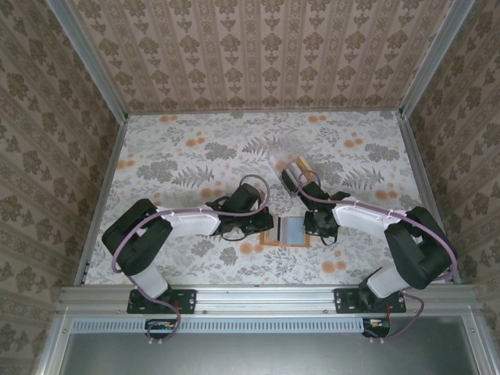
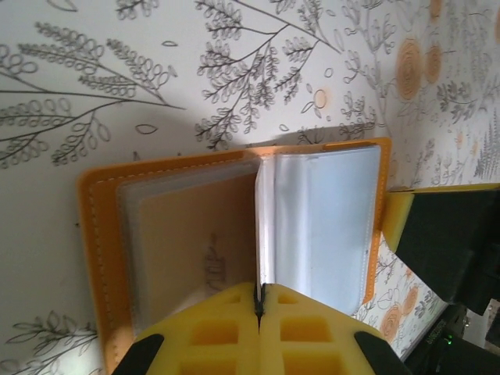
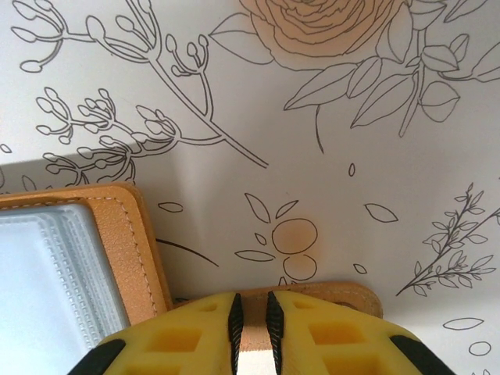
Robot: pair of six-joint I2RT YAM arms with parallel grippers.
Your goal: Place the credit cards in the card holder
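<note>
Orange card holder [image 2: 98, 250] lies open on the floral table [image 1: 180, 156], between the two grippers and near the front edge. Step in hand, as I judge it: opening and steadying the holder so that a pocket can take a card. Left gripper [image 2: 259, 312]: jaws closed, pinching what looks like one clear sleeve leaf at the spine, so the leaf stands upright. Right gripper [image 3: 250, 324]: jaws a narrow crack apart, with the holder's tan edge in the gap; cannot tell whether it grips or merely straddles it. The credit cards [image 1: 297, 168] stand in a clear box [image 1: 280, 160], well beyond the holder. Next move calls for one arm to fetch a card while the other holds the leaf, then a square, edge-on entry into the pocket mouth.
</note>
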